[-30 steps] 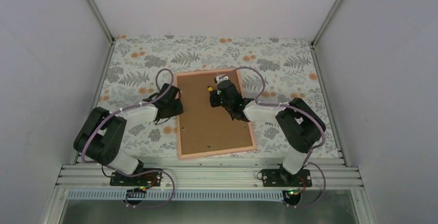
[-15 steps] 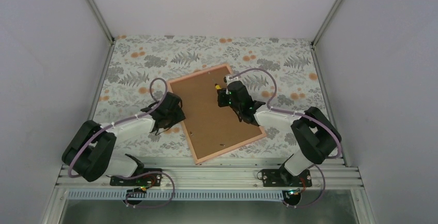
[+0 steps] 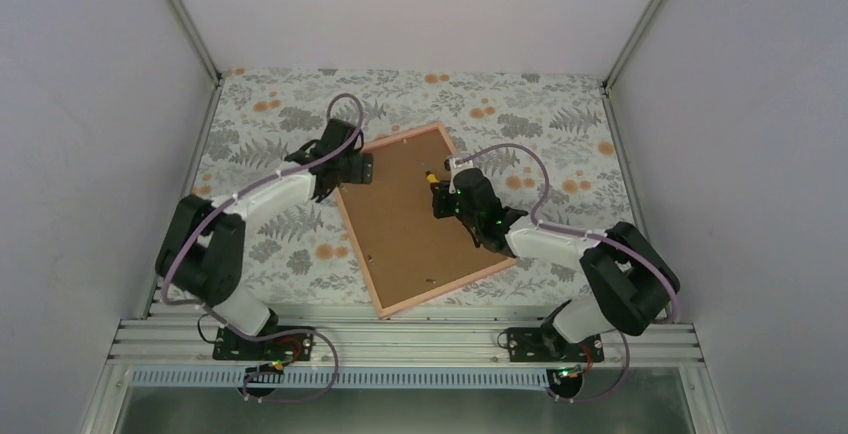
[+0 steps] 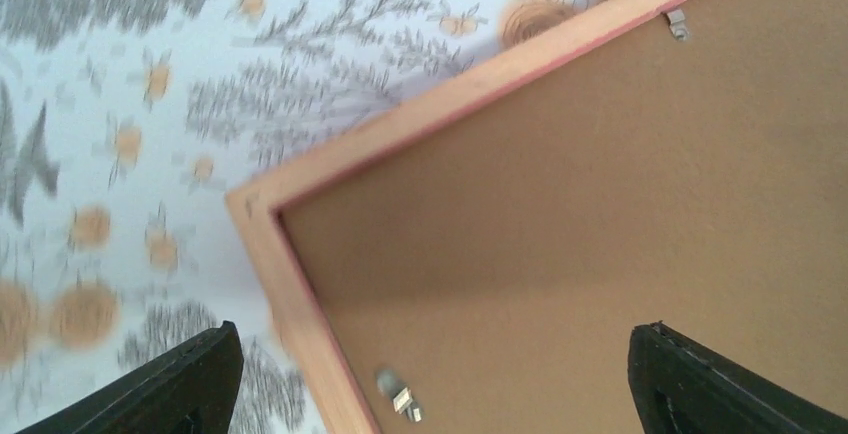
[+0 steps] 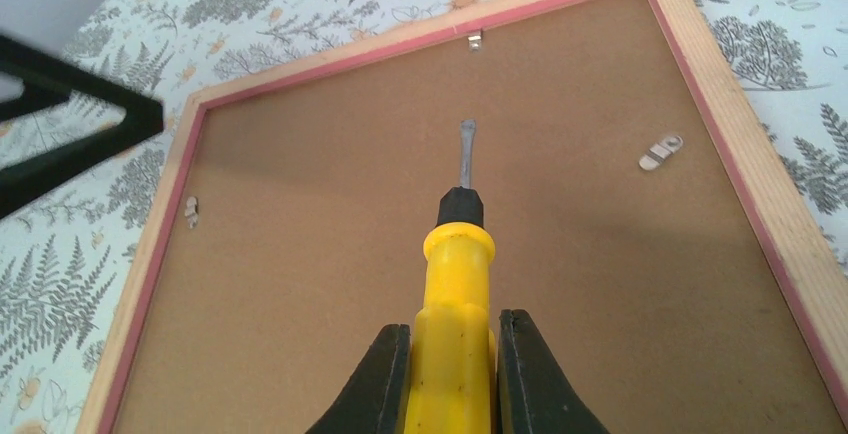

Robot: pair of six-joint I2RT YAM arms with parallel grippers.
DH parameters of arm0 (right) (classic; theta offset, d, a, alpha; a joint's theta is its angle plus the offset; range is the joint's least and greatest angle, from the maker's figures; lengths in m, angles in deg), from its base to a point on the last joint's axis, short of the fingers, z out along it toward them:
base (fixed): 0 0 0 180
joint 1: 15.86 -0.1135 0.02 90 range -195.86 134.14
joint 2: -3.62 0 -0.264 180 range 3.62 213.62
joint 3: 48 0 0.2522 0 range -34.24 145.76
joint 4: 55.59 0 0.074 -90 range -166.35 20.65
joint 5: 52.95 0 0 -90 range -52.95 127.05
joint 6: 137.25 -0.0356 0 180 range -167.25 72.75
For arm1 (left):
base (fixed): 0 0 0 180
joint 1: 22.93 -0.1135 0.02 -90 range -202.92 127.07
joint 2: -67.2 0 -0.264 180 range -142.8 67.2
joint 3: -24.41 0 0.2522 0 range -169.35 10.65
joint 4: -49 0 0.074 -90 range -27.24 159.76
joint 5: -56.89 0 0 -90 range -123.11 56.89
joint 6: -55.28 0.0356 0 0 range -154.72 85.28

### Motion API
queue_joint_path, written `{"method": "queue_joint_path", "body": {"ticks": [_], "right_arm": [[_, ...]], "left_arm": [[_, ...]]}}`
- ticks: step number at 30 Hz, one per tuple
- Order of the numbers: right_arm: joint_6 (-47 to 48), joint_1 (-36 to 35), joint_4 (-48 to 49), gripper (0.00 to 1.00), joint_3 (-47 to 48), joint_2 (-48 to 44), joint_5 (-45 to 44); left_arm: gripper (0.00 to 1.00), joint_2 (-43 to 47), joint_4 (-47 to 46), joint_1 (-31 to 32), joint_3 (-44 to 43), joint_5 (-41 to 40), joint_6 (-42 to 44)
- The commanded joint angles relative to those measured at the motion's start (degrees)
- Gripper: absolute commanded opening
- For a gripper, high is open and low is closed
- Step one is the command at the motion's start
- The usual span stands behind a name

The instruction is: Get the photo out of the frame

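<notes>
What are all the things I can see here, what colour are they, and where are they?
frame: one, pink with a pale wood back, lying face down and askew on the tablecloth.
backing panel: one, brown, set inside the frame.
metal tabs: three show in the right wrist view, silvery, near the backing panel's edges.
screwdriver: one, yellow handle and grey blade, over the backing panel.
tablecloth: one, white with grey ferns and orange flowers, under the frame.
rail: one, silver, along the near edge.
left gripper: one, black, open, over the frame's far left corner.
right gripper: one, black, shut on the screwdriver.
</notes>
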State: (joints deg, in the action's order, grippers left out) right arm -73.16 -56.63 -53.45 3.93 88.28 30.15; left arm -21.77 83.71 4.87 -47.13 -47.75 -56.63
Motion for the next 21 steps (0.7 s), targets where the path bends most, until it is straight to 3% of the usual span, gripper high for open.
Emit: {"method": "queue_joint_path", "body": {"ticks": [1, 8, 21], "right_arm": [[0.8, 0.4, 1.4, 0.04, -2.5, -2.9, -0.9], [0.4, 0.4, 1.2, 0.04, -4.7, -5.0, -0.9], [1.2, 0.4, 2.4, 0.04, -5.2, -4.8, 0.3]], "left_arm": [[0.96, -7.1, -3.1, -2.9, -6.4, 5.2, 17.8], [0.95, -18.2, -6.8, -5.0, -12.8, 13.6, 27.8], [0.89, -31.5, 0.4, -9.6, -29.9, 24.2, 34.4]]}}
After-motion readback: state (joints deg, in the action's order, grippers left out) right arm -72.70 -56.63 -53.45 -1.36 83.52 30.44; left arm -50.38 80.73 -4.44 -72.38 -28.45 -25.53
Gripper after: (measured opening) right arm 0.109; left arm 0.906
